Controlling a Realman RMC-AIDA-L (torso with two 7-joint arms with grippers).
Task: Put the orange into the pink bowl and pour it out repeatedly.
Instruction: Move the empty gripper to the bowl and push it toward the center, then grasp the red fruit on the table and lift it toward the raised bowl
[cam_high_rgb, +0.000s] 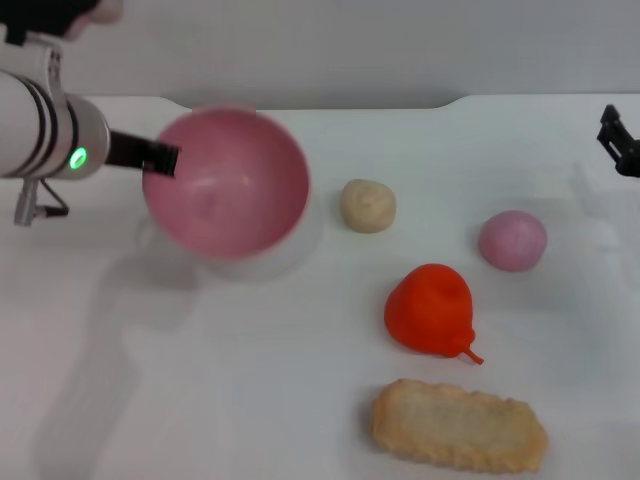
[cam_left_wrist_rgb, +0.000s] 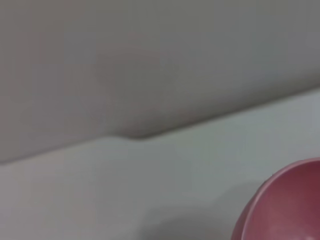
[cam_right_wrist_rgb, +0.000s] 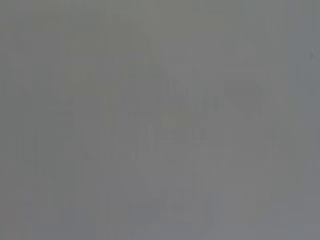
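The pink bowl (cam_high_rgb: 228, 182) is held up off the table at the back left, tilted with its empty inside facing the camera. My left gripper (cam_high_rgb: 158, 158) is shut on the bowl's left rim. The bowl's edge also shows in the left wrist view (cam_left_wrist_rgb: 285, 205). The orange (cam_high_rgb: 431, 309), bright orange-red with a small stem nub, lies on the white table (cam_high_rgb: 250, 400) right of centre, well apart from the bowl. My right gripper (cam_high_rgb: 620, 140) sits at the far right edge, away from everything.
A small beige lumpy ball (cam_high_rgb: 367, 205) lies right of the bowl. A dull pink ball (cam_high_rgb: 512, 240) lies further right. A flat breaded piece (cam_high_rgb: 458, 425) lies at the front, just below the orange. The right wrist view shows only plain grey.
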